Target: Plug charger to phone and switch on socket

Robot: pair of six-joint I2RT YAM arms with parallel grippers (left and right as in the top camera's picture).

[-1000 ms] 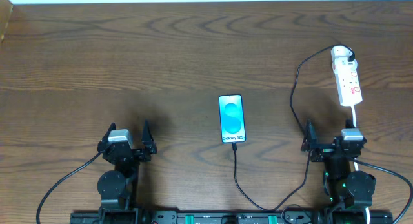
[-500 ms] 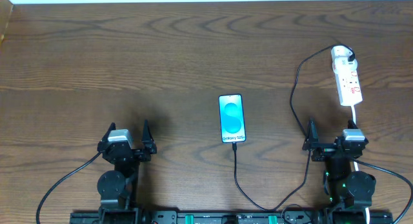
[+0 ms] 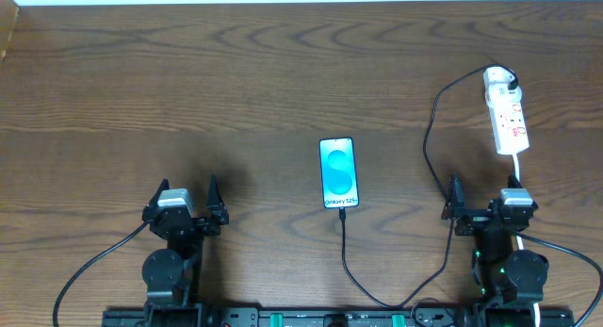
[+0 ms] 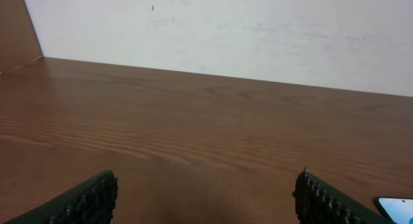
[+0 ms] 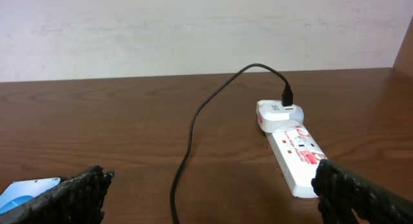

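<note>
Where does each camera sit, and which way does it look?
Overhead: above the table, looking straight down at the phone; left gripper and right gripper show at the bottom.
Left wrist: on the left arm, looking low across the table towards the wall; its open fingers show.
Right wrist: likewise on the right arm; its open fingers show.
Shared: right wrist and overhead both see the power strip and black cable.

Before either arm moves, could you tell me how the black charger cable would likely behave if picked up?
Probably floppy: the charger cable lies in loose curves and arches up from the white adapter. It looks thin, so it is likely light. One end seems to meet the phone, so pulling may drag it.
</note>
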